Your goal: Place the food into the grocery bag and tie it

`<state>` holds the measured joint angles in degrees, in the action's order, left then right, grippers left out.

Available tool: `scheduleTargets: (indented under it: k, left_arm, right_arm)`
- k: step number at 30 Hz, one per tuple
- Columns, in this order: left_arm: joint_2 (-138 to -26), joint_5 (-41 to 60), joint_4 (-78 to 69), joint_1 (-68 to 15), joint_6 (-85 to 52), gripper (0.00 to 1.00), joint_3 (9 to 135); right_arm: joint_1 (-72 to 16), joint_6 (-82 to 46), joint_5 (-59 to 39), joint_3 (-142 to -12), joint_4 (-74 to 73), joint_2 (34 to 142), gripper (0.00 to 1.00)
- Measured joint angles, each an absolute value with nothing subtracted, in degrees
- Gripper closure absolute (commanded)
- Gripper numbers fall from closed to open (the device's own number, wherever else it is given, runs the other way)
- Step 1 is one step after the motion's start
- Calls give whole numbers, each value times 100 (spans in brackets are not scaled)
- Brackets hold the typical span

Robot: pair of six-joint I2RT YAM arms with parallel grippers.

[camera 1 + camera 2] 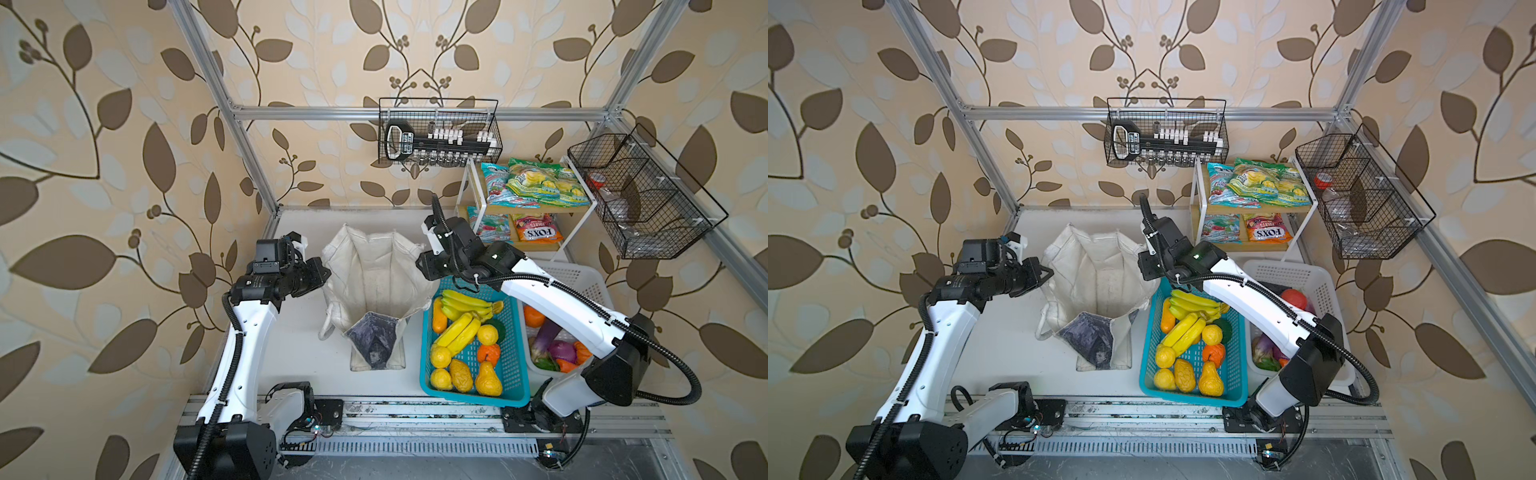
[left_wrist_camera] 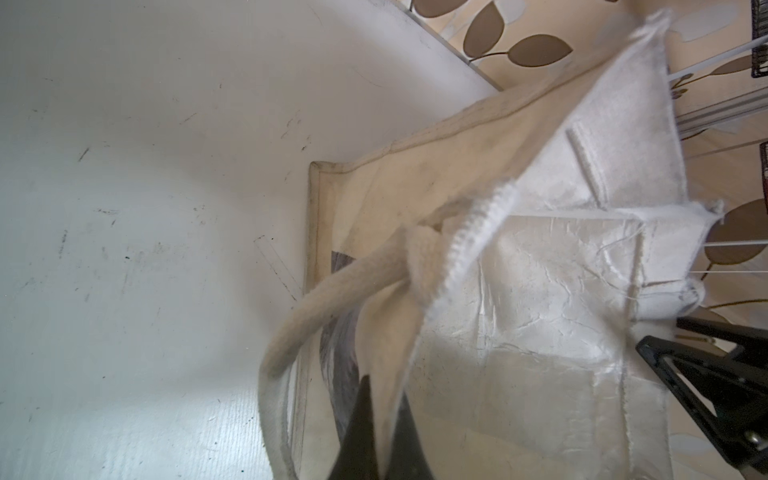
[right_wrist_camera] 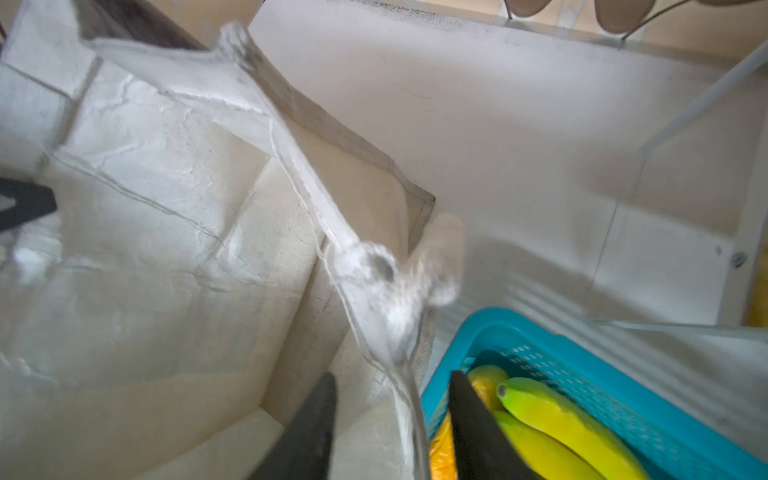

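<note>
Left tool (image 2: 384,397): clamped on the grocery bag (image 1: 374,270) rim — 9 o'clock side.
Right tool (image 3: 392,376): fingers apart, straddling the rim at 3 o'clock.
Bag: upright, mouth open, on the desk (image 1: 291,340).
Banana bunch (image 1: 467,301): in the teal basket (image 1: 473,400) — 3 o'clock of bag.

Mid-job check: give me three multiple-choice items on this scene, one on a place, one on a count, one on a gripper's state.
1. The teal basket stands: A between the grocery bag and the white basket; B behind the bag; C inside the white basket.
2. Wire baskets hanging on the frame: A one; B two; C four.
3. The left gripper is: A open, touching nothing; B shut on the bag's rim; C shut on the teal basket.
Key: 1 A, both top views show it flanked by them; 2 B, one at the back, one at the right; 3 B, the left wrist view shows cloth pinched between its fingers.
</note>
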<state>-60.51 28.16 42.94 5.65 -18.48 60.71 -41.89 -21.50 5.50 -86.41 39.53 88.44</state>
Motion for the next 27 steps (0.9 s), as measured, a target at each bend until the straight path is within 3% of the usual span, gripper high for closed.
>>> scheduleTargets:
  k: [2,9,13,20,27]
  left_arm:
    - [-6060,2814,4270,565,-1848,100,6058]
    - [-6071,2853,4075,565,-1850,100,5944]
    - [-6058,2805,4027,567,-1885,100,5870]
    - [-5642,2657,3944,563,-1931,100,5507]
    - [-5607,2665,3918,558,-1959,100,5507]
  right_arm:
    - [-4136,-2178,578,-8554,3959,8617,0]
    - [-3933,-2025,891,-7301,3594,6541,0]
    - [-3063,-1964,491,-6539,3684,5367,0]
    - [-2648,-2104,10,-5247,4128,4676,5]
    - [-3057,-2517,416,-4254,4451,4397,24]
